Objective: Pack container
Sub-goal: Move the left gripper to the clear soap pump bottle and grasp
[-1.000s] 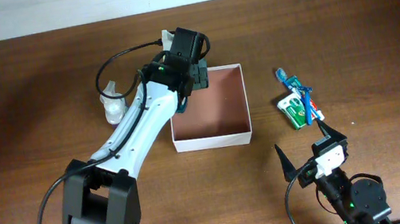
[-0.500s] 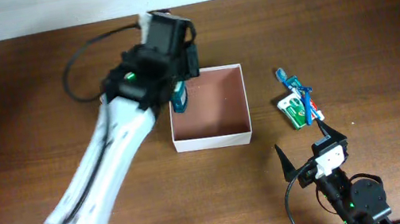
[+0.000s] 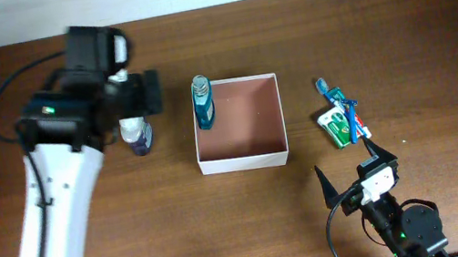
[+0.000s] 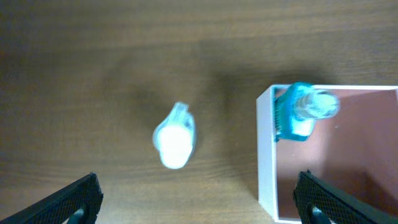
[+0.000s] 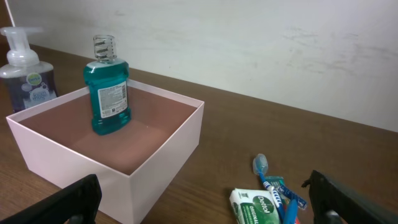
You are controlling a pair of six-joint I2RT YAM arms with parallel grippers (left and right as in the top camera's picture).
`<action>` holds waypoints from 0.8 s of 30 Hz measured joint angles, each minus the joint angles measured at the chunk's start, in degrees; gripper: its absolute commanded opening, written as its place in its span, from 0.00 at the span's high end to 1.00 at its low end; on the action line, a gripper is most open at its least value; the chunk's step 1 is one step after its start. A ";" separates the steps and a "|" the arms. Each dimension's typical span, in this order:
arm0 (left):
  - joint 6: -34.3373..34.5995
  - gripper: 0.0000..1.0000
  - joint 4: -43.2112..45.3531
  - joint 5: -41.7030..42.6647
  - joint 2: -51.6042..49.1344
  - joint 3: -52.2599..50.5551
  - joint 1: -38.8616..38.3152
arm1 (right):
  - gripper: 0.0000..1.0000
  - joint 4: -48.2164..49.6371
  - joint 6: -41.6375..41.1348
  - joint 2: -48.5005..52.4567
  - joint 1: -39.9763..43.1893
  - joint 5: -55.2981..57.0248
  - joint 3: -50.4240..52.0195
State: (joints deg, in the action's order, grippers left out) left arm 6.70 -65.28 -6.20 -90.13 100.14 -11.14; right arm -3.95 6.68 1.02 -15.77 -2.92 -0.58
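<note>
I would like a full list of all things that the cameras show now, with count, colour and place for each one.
table: 1, brown wood, under everything
container: 1, white walls, pinkish-brown inside, table centre
mouthwash bottle: 1, teal, upright inside the container, far left corner
pump bottle: 1, white pump, purplish body, on the table left of the container, apart from it
toothbrush: at least 1, blue, right of the container, lying beside the small box
small box: 1, green and white, right of the container
left end effector: 1, black fingers, open, above the pump bottle
right end effector: 1, black, open, empty, near the front edge
</note>
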 measured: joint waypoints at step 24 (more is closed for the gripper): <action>-8.00 0.15 -0.20 11.96 -17.09 -0.07 7.15 | 0.01 0.00 0.02 0.00 0.00 0.00 0.00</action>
State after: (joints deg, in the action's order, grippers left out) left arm -1.30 -65.47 5.76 -107.22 100.07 -3.99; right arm -3.95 6.70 1.02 -15.77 -2.92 -0.58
